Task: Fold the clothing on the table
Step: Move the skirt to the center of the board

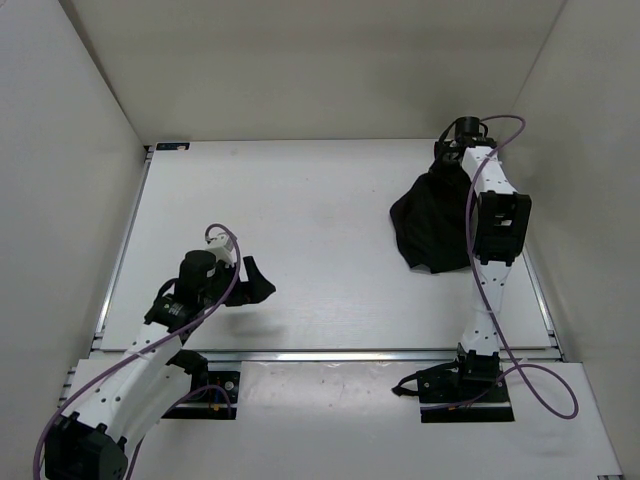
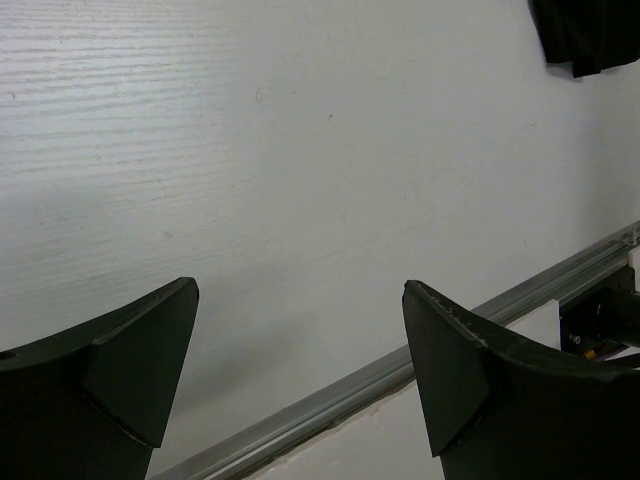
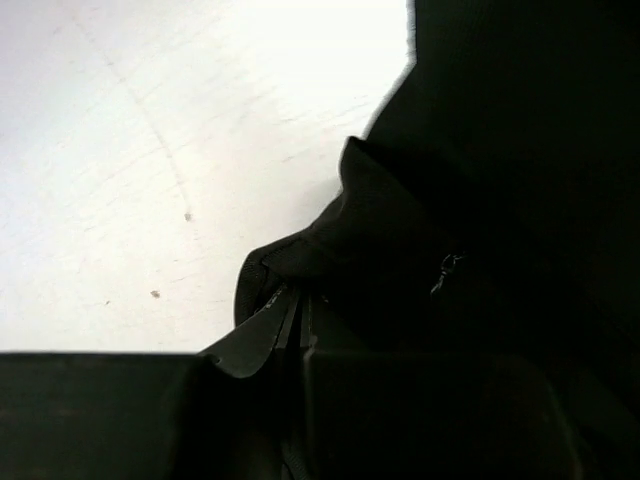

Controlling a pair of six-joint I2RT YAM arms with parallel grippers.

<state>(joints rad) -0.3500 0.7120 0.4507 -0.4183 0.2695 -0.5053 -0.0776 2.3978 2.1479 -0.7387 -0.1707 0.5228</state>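
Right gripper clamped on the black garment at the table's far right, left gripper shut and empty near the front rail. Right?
No: the left gripper is open, not shut, its jaws wide apart in the left wrist view. The rest holds: the right gripper is shut on the clothing at the far right of the table.

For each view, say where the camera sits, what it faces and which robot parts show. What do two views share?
Top external: above and behind the bases, overlooking the table; both arms.
Left wrist: by the left gripper, facing bare table; open jaws show.
Right wrist: by the right gripper, facing the clothing; jaws shut on it.
Shared: the clothing.
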